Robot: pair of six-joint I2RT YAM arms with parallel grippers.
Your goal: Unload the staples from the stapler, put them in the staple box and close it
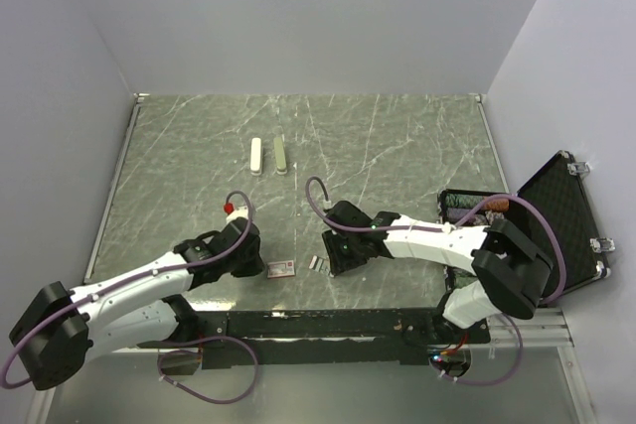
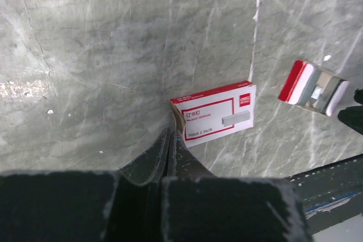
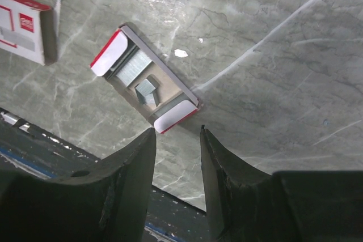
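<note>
The stapler lies at the far middle of the table, seen as a pale piece (image 1: 256, 156) and an olive-green piece (image 1: 281, 156) side by side, far from both grippers. Silver-grey staples (image 3: 134, 65) lie in a small open red-and-white tray (image 3: 170, 117), which also shows in the top view (image 1: 316, 264). My right gripper (image 3: 177, 131) is open and empty just short of the tray's near end. My left gripper (image 2: 170, 135) is shut and empty, its tip at the corner of the flat red-and-white staple box (image 2: 215, 114).
The staple box (image 1: 281, 267) lies between the two grippers near the front edge. An open black case (image 1: 556, 220) stands at the right edge. The dark front rail (image 1: 328, 325) runs just on the near side of both grippers. Grey walls enclose the table.
</note>
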